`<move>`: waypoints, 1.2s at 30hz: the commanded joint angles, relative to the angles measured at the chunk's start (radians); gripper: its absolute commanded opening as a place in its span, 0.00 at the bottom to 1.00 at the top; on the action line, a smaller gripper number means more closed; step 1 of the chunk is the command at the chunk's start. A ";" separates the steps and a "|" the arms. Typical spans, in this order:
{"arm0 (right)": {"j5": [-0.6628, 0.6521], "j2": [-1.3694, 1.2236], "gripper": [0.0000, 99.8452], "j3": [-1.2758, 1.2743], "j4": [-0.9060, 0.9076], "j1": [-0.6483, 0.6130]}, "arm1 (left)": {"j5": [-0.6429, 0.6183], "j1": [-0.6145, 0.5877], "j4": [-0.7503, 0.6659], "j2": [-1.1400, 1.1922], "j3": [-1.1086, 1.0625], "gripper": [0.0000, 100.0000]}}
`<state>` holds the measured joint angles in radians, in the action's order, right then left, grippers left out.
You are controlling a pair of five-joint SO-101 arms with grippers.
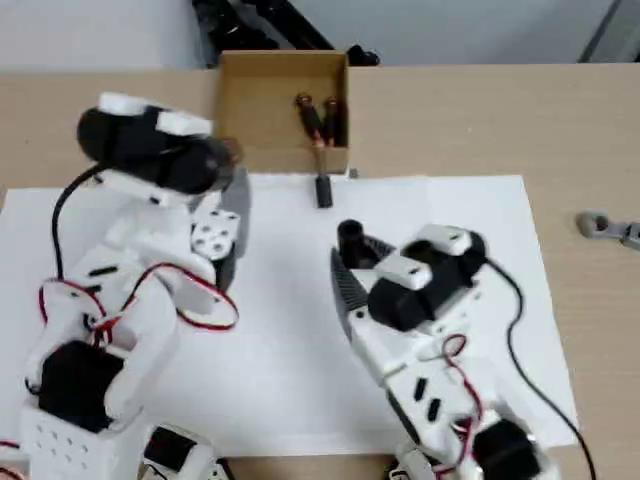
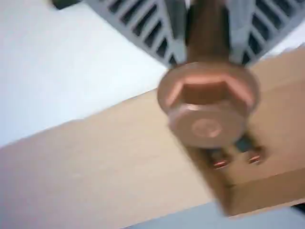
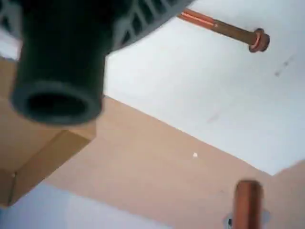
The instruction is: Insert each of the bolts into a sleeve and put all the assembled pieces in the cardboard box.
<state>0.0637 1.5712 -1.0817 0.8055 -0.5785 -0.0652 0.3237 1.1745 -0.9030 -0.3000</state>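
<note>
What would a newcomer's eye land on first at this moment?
First, the copper bolt, its head facing the left wrist camera, clamped in the left pincer close to the cardboard box. Next, the black sleeve, its open end showing, gripped by the right pincer over the white sheet. The box at the table's far edge already holds two assembled pieces.

A light wooden tabletop (image 1: 450, 110) runs across the high view, with a large white paper sheet (image 1: 290, 330) covering most of its near part. Behind its far edge lies a pale grey surface (image 1: 100, 30), with dark, unclear equipment (image 1: 250, 25) there. A small grey metal piece (image 1: 610, 228) rests near the tabletop's right edge. Light is even and soft
</note>
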 commanded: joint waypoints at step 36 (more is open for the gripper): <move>-0.008 0.018 0.00 -0.158 -0.320 0.053 | -0.215 0.275 -0.189 0.215 0.251 0.00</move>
<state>0.0637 1.5758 -1.2474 0.5125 -0.5340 -0.2739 0.5938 1.0134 -0.6836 -0.0560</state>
